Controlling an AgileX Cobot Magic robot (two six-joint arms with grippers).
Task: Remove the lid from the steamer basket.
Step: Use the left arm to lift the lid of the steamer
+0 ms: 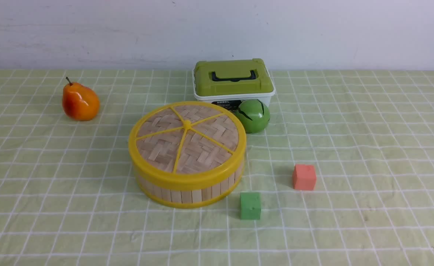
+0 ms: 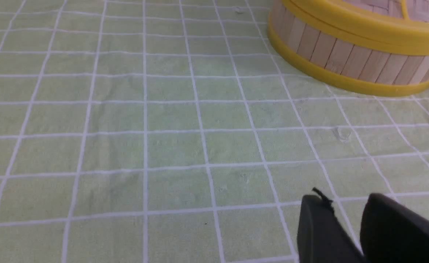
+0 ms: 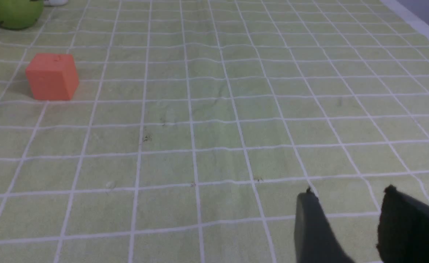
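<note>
My left pincer [image 2: 345,200] stands slightly parted, gripping nothing. My right pincer [image 3: 349,191] is parted wider and is likewise empty. Both appear only in the wrist views. The lid [image 1: 187,133] sits closed on the steamer basket [image 1: 187,193], mid-tabletop [image 1: 349,129]. Only the front view shows the whole lid. The left wrist view catches a stretch of the basket's wall and rim; the right wrist view shows an orange cube [image 3: 52,76].

Lid [image 1: 187,136]: pale woven bamboo, herringbone; yellow rim and spokes. Steamer basket [image 1: 187,195]: light slats, yellow rims. Tablecloth [image 1: 368,147]: pale green, white grid (some dark specks). Pear [image 1: 80,102]: orange-yellow. Storage box [image 1: 233,79]: white, olive-green top. Coral cube [image 1: 304,177]; green cube [image 1: 250,205].
</note>
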